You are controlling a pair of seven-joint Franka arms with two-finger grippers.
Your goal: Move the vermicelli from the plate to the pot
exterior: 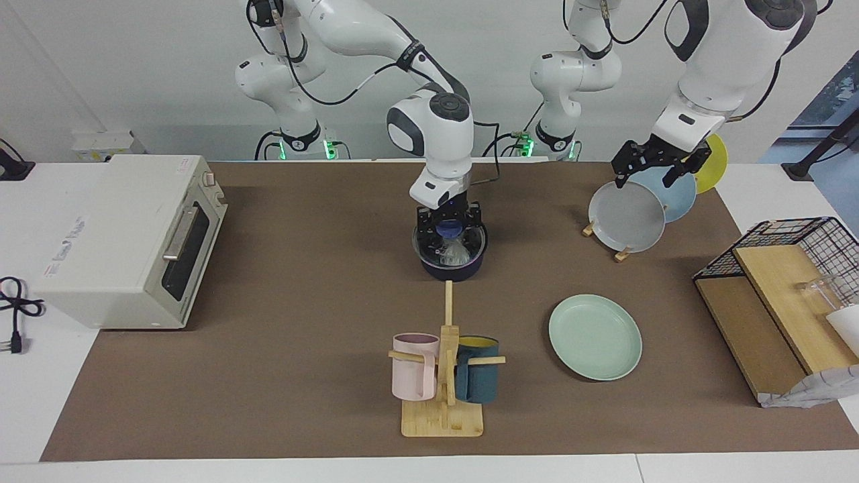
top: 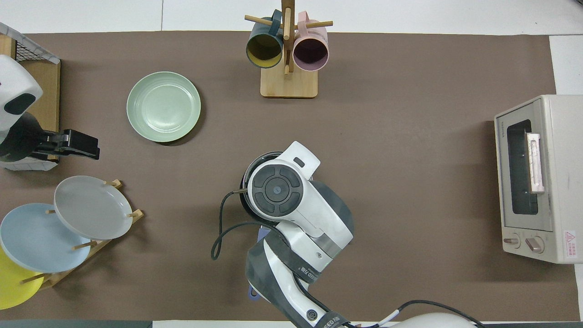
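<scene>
Brown table (exterior: pixel 302 282) | 1 pot (exterior: pixel 451 265): right jaws clamp 1 vermicelli (exterior: pixel 453 252) | 4 plates (exterior: pixel 594 337) | left jaws apart

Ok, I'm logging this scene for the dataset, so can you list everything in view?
thin white vermicelli clump: one, in pot
dark navy saucepan: one, mid-table
round mint-green plate: one, empty, farther from the robots than the rack plates
grey, light-blue, yellow plates: three, on wooden rack
pink and teal mugs: two, on wooden mug tree
white toaster oven: one, right arm's end
wire basket: one, black, left arm's end
right gripper: part shut, at pot
left gripper: open, over rack
</scene>
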